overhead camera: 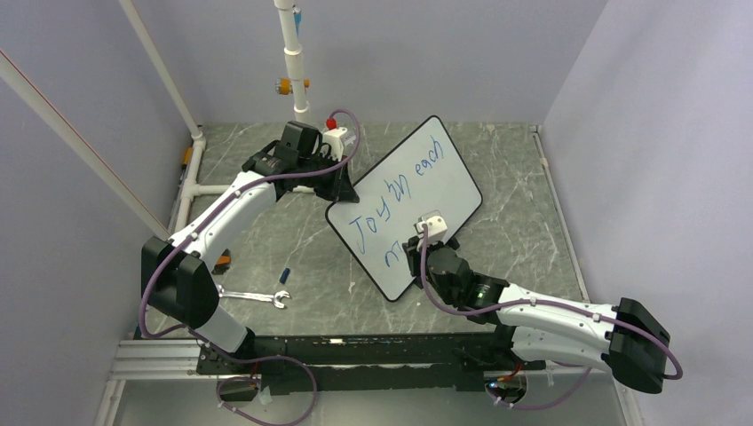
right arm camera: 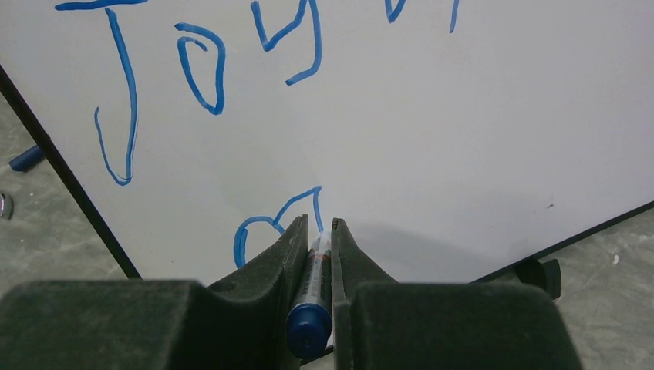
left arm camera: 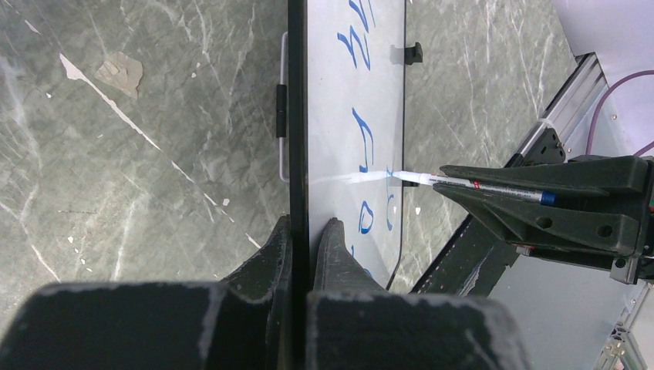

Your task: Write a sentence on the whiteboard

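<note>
The whiteboard [overhead camera: 417,191] stands tilted at the table's middle, its glossy white face toward the right arm. My left gripper [overhead camera: 342,191] is shut on its left edge, one finger on each side of the black rim [left arm camera: 297,154]. The sentence [overhead camera: 391,200] in blue reads "Joy in each" on the first line, with a first letter "m" [right arm camera: 266,223] begun below. My right gripper [right arm camera: 318,227] is shut on a blue marker [right arm camera: 312,297], its tip touching the board at the end of the "m" stroke. The marker also shows in the left wrist view [left arm camera: 493,185].
A silver wrench [overhead camera: 257,295] and a small blue marker cap [overhead camera: 285,274] lie on the grey marbled table [overhead camera: 293,240] left of the board. White pipe framing [overhead camera: 293,62] stands at the back left. A black rail [overhead camera: 373,351] runs along the near edge.
</note>
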`<state>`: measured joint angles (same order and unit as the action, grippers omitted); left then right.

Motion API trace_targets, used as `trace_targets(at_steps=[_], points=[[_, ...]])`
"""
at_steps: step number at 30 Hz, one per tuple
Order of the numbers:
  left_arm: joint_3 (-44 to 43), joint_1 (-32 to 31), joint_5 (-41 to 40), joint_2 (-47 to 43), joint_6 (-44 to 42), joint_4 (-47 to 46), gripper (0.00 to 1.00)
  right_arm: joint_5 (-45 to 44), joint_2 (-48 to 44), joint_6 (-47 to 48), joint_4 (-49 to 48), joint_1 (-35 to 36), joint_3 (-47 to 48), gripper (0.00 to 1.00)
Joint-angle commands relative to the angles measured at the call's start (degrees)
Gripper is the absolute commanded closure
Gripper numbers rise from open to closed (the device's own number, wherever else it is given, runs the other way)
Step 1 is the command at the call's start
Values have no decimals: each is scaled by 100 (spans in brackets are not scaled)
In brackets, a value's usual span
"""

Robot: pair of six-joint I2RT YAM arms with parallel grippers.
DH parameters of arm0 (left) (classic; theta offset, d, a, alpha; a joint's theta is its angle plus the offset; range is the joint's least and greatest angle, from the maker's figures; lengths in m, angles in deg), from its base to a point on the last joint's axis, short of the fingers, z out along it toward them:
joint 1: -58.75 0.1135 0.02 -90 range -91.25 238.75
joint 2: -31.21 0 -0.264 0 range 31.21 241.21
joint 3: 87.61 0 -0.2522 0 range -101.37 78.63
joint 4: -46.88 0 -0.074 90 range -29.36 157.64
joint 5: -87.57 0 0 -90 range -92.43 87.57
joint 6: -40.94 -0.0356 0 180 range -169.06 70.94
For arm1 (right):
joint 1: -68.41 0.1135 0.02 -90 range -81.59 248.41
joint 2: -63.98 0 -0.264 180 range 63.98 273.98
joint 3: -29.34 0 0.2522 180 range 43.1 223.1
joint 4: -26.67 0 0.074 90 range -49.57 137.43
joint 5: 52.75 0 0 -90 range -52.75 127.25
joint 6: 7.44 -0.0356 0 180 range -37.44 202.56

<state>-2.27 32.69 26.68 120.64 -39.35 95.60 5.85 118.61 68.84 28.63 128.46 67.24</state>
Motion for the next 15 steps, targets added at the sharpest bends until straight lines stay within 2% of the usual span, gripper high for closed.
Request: trace_targets(at_steps=[1, 15], points=[[-14, 100, -1821, 44, -1024, 161, 100, 233, 42, -202, 310, -3, -40, 100], [-13, 94, -1829, 31, -1022, 161, 100, -26, -296, -39, 586, -2, 180, 100]])
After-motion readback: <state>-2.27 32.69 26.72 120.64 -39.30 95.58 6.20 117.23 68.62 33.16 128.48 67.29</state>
